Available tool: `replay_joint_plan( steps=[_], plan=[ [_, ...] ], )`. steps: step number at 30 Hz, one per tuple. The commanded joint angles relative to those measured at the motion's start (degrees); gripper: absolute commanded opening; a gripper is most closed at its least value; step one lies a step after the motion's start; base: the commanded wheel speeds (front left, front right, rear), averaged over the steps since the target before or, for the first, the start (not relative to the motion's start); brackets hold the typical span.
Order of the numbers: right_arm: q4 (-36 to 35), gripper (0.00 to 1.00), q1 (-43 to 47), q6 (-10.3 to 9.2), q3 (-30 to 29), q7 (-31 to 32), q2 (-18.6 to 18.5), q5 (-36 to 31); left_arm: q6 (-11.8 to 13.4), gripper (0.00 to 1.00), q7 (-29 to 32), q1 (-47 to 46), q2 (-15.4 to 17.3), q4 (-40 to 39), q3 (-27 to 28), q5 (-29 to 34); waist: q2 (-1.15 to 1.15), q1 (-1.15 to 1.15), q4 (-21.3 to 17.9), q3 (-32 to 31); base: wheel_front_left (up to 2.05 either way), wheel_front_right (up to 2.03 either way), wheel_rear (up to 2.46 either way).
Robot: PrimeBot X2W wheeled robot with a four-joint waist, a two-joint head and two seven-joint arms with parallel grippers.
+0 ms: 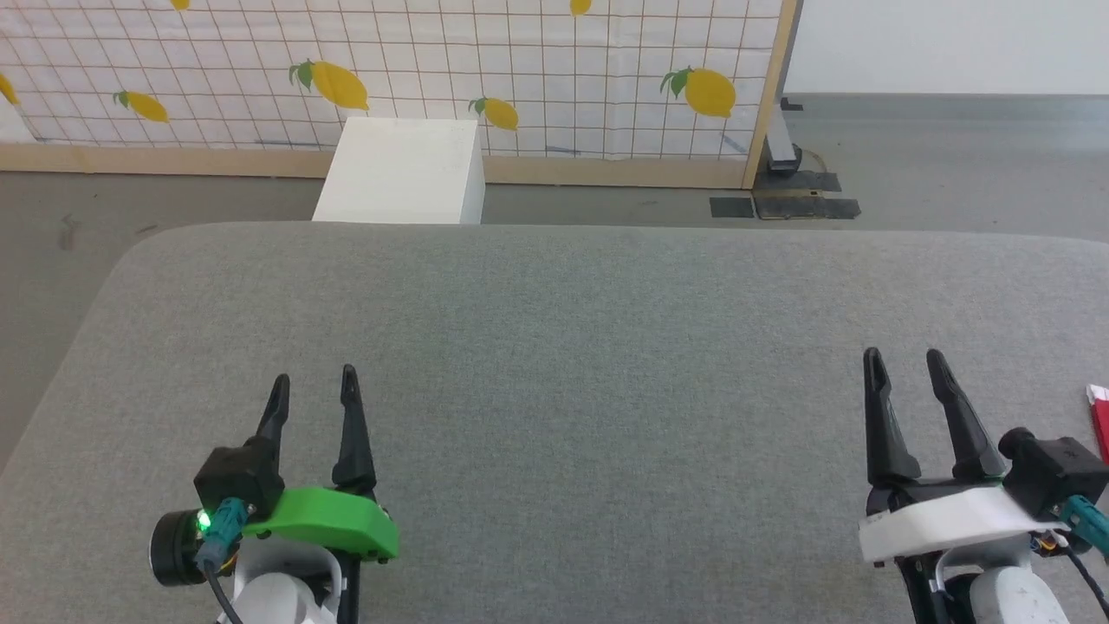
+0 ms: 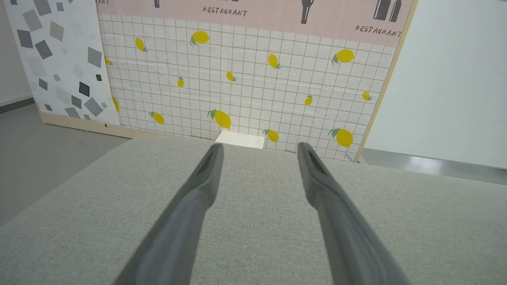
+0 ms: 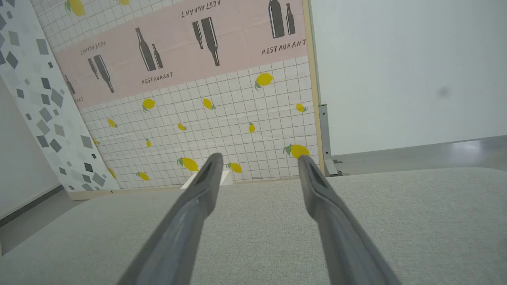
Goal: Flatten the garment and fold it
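The left end effector (image 1: 314,374) sits at about 7 o'clock in the head view, its two dark fingers spread apart with nothing between them and their tips pointing toward 12. The left wrist view shows the same gap (image 2: 259,146), with only grey cloth under it. The right end effector (image 1: 904,355) is at about 4 o'clock, fingers likewise apart and empty, as its own wrist view (image 3: 259,156) shows too.

Just beyond the right end effector, toward 3 o'clock, a sliver of the garment (image 1: 1102,429) lies at the picture's edge: red, with a white band at its upper end. The rest of it is cut off.

Both end effectors are over the tabletop (image 1: 554,347), a wide surface covered in grey woven fabric with rounded far corners. Past its far edge at 12 o'clock stands a white box (image 1: 403,169) on the grey floor (image 1: 936,156). Behind the box rises a wood-framed panel (image 1: 520,69) printed with a grid and yellow lemons. The wrist views show a pink strip (image 3: 178,51) above it, with dark bottles and the word RESTAURANT. A panel of grey squares (image 2: 59,59) stands to its left and a plain white wall (image 2: 455,79) to its right. Dark flat plates (image 1: 797,204) lie at the frame's foot near 1 o'clock.
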Motion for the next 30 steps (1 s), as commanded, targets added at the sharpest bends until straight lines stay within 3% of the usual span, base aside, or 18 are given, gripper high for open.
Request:
replay_joint_plan(
  steps=[1, 30],
  plan=[
    [0.26, 1.0, 0.92, -0.08, -0.15, -0.28, -0.02, -1.03, 0.39, 1.0, -0.25, 0.64, -0.22, 0.09, -0.22, 0.12, 0.0, 0.0, 0.02, -0.03, 0.0, 0.0, 0.0],
    [8.61, 1.0, 2.65, -0.08, -0.4, -0.28, -0.02, -3.3, 1.47, 1.0, 0.78, 1.78, 0.13, 5.22, -4.89, 0.56, 0.0, 0.0, -0.56, 0.15, 0.0, 0.0, 0.0]
  ],
)
